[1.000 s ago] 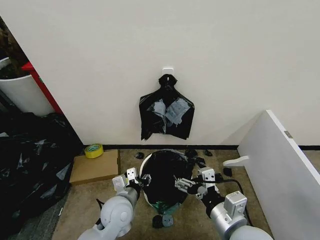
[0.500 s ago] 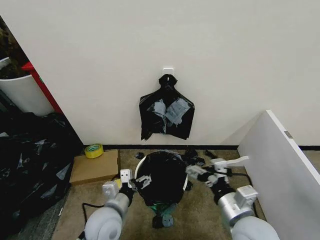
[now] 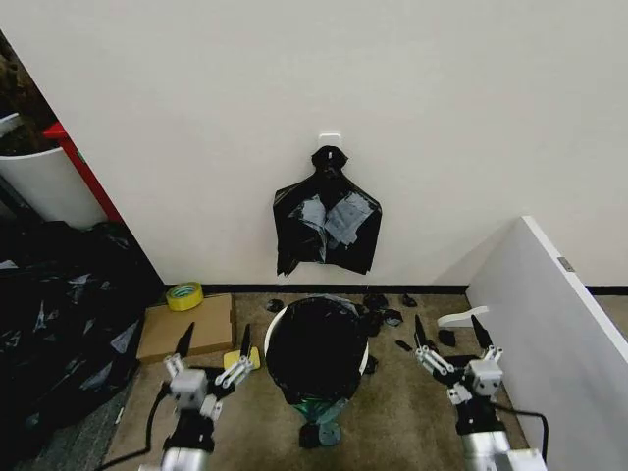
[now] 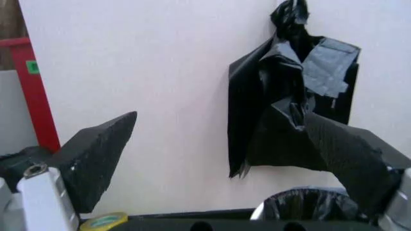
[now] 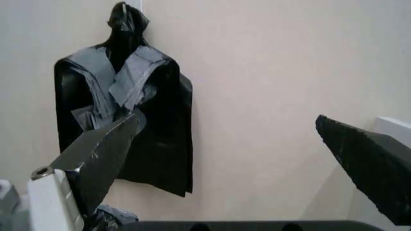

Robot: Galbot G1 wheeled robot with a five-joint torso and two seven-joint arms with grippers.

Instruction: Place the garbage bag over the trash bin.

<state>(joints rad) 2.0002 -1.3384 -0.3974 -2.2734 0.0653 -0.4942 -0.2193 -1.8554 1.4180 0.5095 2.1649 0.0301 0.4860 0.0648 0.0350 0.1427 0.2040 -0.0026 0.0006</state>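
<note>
The thin glossy black plastic garbage bag [image 3: 316, 348] lined the round white plastic trash bin [image 3: 278, 322]; flimsy, slippery film, best pinched at the rim. The left gripper [image 3: 211, 349] and the right gripper [image 3: 448, 339] flanked it, fingers released.

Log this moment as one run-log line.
garbage bag: lines trash bin, over rim | left gripper: open, left of bin, holding nothing | right gripper: open, right of bin, holding nothing

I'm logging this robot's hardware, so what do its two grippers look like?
Both the left gripper and right gripper have two tapered black fingers on pale grey and white bodies. A black cable runs from each wrist.
</note>
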